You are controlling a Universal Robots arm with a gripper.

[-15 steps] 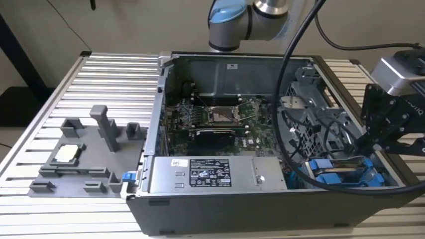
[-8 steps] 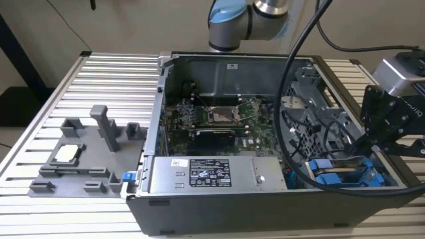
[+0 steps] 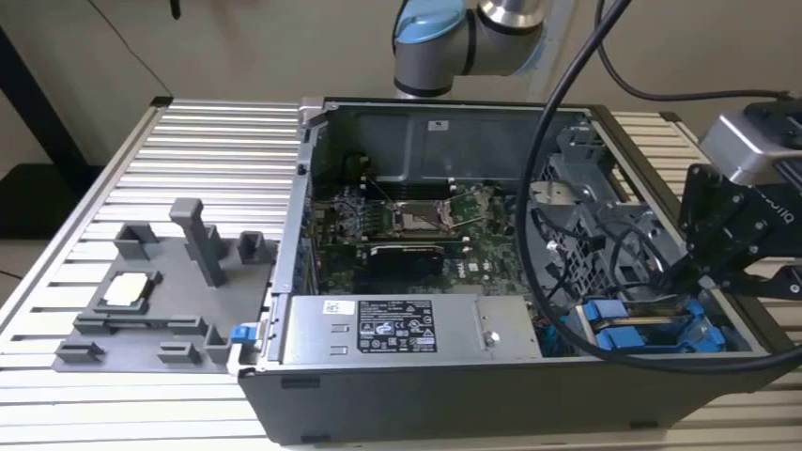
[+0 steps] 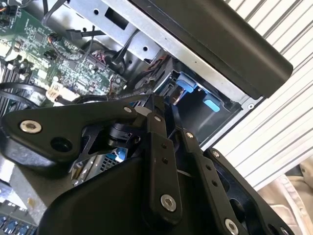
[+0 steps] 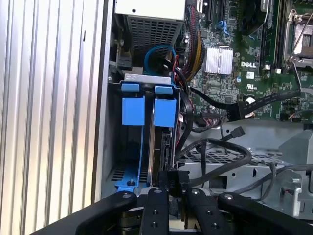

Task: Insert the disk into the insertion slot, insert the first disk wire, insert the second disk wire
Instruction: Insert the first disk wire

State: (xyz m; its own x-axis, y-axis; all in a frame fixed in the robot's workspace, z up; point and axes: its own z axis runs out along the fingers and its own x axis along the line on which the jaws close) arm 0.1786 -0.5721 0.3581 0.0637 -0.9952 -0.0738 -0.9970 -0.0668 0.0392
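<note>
"Where's my arm sitting?"

"Your arm comes in from the exterior view's right, wrist tipped down. The gripper is low over the near right corner of the open computer case (which rests on the slatted table)."

"And the hand?"

"In the first wrist view your fingers are almost together and seem to pinch a small black plug. That view also gives you the disk, standing on edge inside the slot, with the plug just beside its edge. The second wrist view adds the circuit board beyond the fingers. The exterior view adds the power supply, left of the slot."
</note>
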